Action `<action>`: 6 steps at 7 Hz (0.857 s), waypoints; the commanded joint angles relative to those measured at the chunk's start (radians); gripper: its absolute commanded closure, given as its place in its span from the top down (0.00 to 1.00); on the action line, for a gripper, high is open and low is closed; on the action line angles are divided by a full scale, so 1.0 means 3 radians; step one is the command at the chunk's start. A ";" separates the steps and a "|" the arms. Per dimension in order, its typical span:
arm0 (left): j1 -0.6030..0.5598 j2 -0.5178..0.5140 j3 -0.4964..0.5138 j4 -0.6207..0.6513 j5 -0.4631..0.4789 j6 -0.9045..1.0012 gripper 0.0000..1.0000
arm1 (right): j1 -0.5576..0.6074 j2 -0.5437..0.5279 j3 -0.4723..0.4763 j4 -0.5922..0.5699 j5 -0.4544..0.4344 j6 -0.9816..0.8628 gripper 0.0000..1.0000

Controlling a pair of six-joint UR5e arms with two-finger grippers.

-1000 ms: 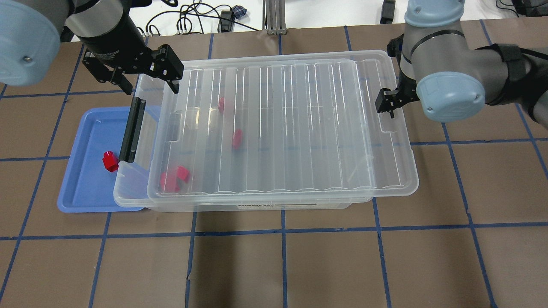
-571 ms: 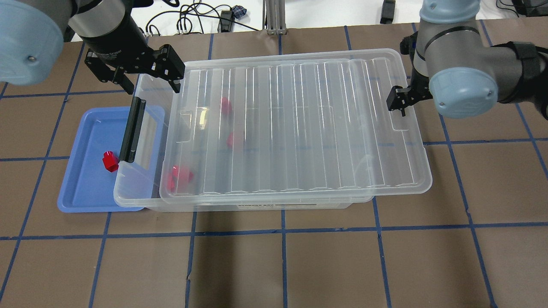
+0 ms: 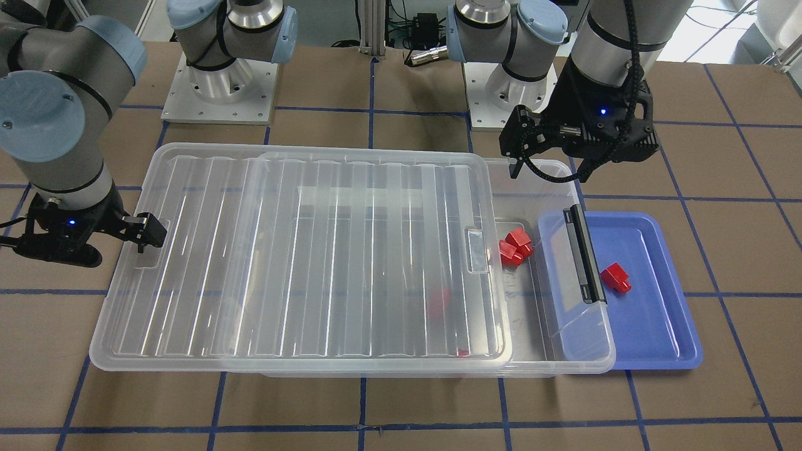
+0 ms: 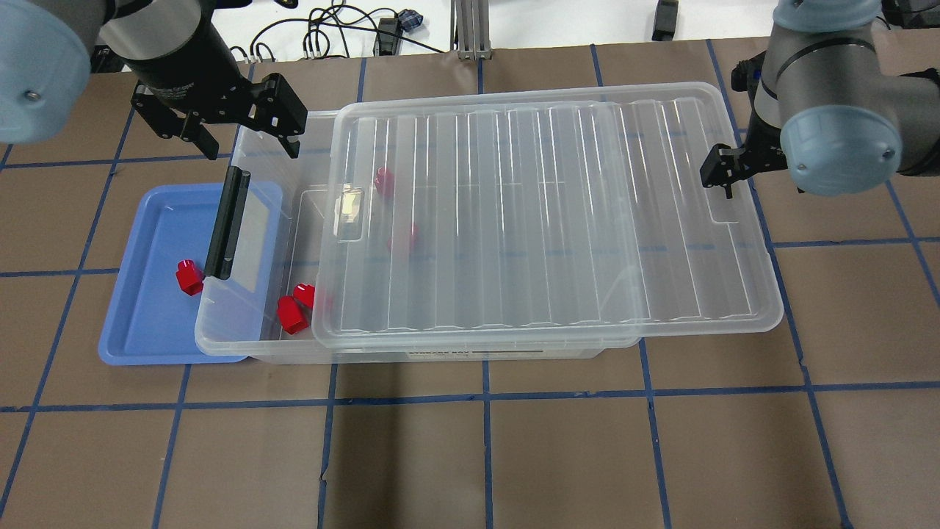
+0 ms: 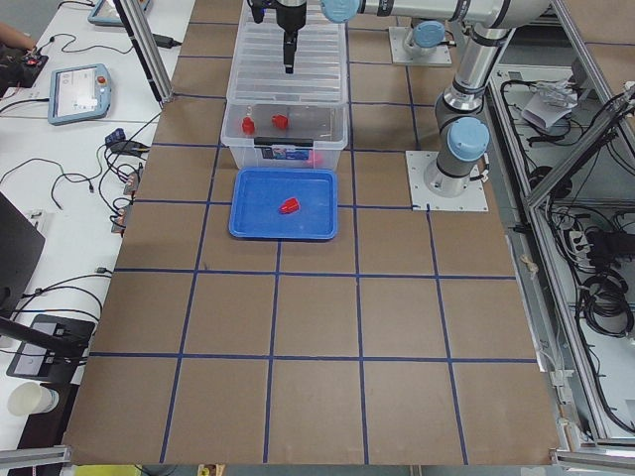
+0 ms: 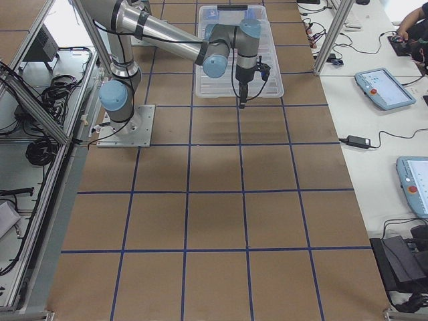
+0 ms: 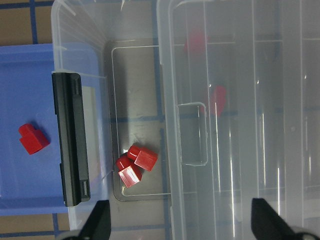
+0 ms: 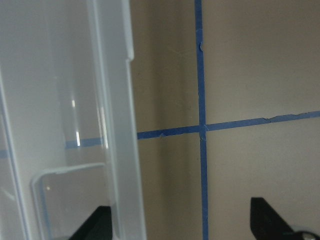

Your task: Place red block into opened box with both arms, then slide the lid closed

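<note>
One red block [image 4: 189, 277] lies on the blue tray [image 4: 139, 323], left of the box's black bar [image 4: 228, 222]. The clear box [image 4: 214, 327] holds several more red blocks, two of them uncovered [image 4: 292, 312] at its left end. The ribbed lid [image 4: 551, 213] rests on the box, shifted right and overhanging its right end. My left gripper [image 4: 253, 149] hovers open and empty over the box's far left corner. My right gripper [image 4: 725, 180] is open, its fingers on either side of the lid's right rim by the notch [image 8: 70, 200].
The blue tray sits right beside the box's left end. Cables and an aluminium post [image 4: 470, 29] sit beyond the table's far edge. Both arm bases [image 3: 219, 81] stand behind the box. Tablets and a person's hand show on side tables.
The lid has slid to the right together with my right gripper, uncovering more of the box's left end and two red blocks. My left gripper shifted slightly left.
</note>
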 commanded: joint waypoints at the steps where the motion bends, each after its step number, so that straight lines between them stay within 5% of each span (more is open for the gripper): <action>1: 0.0310 -0.0050 0.0026 0.0013 0.0027 0.0073 1.00 | -0.0232 -0.0010 0.0013 0.0000 0.0005 -0.0093 1.00; 3: 0.1121 -0.0060 -0.0049 -0.0204 -0.0008 0.0073 1.00 | -0.0305 -0.0030 0.0013 0.0011 0.0016 -0.0094 1.00; 6: 0.1355 -0.0335 -0.0081 -0.0115 -0.0028 0.0155 1.00 | -0.0305 -0.0077 -0.0033 0.0133 0.0011 -0.0089 1.00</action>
